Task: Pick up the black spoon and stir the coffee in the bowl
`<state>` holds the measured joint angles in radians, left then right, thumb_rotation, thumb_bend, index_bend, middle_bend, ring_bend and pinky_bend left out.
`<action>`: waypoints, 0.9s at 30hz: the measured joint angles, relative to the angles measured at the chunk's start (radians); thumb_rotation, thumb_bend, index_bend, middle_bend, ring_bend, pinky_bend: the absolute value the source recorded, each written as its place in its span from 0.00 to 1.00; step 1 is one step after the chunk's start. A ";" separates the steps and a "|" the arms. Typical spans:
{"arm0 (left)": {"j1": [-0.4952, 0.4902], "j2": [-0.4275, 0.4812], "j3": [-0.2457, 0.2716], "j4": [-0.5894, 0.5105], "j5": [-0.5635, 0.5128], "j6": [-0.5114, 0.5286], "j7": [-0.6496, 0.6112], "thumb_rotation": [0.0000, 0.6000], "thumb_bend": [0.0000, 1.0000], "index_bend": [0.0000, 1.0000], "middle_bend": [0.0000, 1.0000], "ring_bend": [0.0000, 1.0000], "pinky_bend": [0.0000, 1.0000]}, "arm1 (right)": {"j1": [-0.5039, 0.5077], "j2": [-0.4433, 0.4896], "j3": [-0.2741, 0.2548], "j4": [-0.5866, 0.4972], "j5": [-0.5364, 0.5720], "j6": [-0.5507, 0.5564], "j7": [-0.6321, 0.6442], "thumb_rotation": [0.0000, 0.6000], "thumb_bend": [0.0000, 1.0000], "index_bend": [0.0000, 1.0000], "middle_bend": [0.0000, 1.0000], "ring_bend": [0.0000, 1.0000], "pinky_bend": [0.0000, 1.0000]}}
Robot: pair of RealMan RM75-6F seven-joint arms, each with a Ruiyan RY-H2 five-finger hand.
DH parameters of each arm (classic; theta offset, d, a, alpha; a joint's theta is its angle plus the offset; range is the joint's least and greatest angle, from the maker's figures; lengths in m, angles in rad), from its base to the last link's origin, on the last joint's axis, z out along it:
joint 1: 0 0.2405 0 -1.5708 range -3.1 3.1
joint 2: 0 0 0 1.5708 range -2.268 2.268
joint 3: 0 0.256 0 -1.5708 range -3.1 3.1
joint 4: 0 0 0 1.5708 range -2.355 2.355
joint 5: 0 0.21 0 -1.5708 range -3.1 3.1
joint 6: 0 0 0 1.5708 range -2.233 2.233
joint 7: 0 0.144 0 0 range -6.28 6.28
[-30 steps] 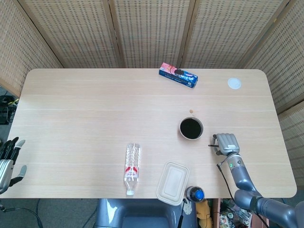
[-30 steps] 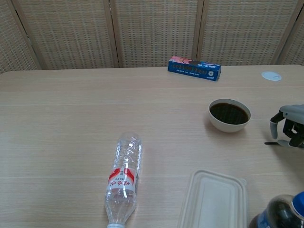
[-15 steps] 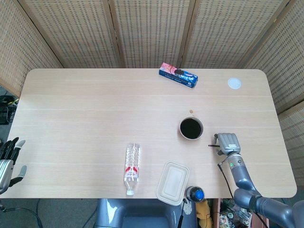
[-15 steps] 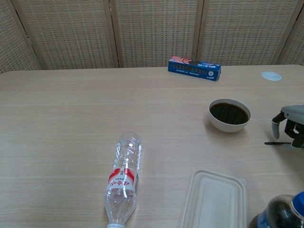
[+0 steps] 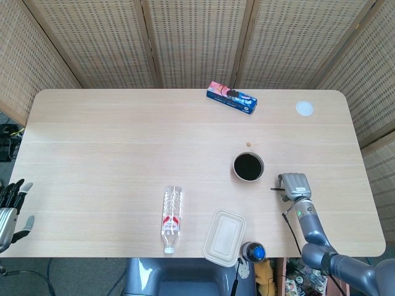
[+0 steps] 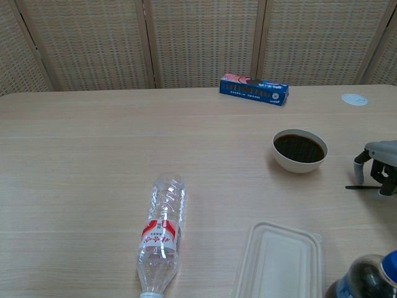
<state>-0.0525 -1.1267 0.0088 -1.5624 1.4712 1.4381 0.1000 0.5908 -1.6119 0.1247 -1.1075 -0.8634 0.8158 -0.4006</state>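
Right hand (image 6: 379,167) palm-down on bench (image 5: 123,154), fingers (image 6: 358,169) curled around black spoon (image 6: 360,186); bowl (image 6: 299,149) near its thumb side. Left hand (image 5: 11,206) off-bench, fingers spread, empty.

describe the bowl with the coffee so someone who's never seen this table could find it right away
On the light wooden table, look at the right half, nearer the front edge than the blue and pink snack box. The small round white bowl sits just left of the right hand. It is the only open vessel, filled with dark coffee.
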 measured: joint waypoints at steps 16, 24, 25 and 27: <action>-0.002 0.002 0.001 -0.003 0.007 -0.002 -0.005 1.00 0.45 0.00 0.00 0.00 0.00 | -0.042 0.065 -0.034 -0.132 -0.044 0.050 0.001 1.00 0.45 0.53 0.95 0.99 1.00; -0.002 0.003 0.002 -0.006 0.011 0.000 -0.002 1.00 0.45 0.00 0.00 0.00 0.00 | -0.058 0.076 -0.053 -0.141 -0.140 0.125 -0.004 1.00 0.46 0.53 0.95 0.99 1.00; -0.002 0.003 0.003 -0.007 0.011 -0.001 -0.002 1.00 0.45 0.00 0.00 0.00 0.00 | -0.059 0.075 -0.058 -0.138 -0.152 0.133 -0.012 1.00 0.46 0.53 0.95 0.99 1.00; -0.001 0.003 0.004 -0.007 0.013 0.001 -0.001 1.00 0.45 0.00 0.00 0.00 0.00 | -0.060 0.070 -0.061 -0.132 -0.159 0.134 -0.020 1.00 0.46 0.53 0.95 0.99 1.00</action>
<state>-0.0538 -1.1240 0.0132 -1.5693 1.4845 1.4387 0.0986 0.5312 -1.5421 0.0637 -1.2392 -1.0219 0.9499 -0.4202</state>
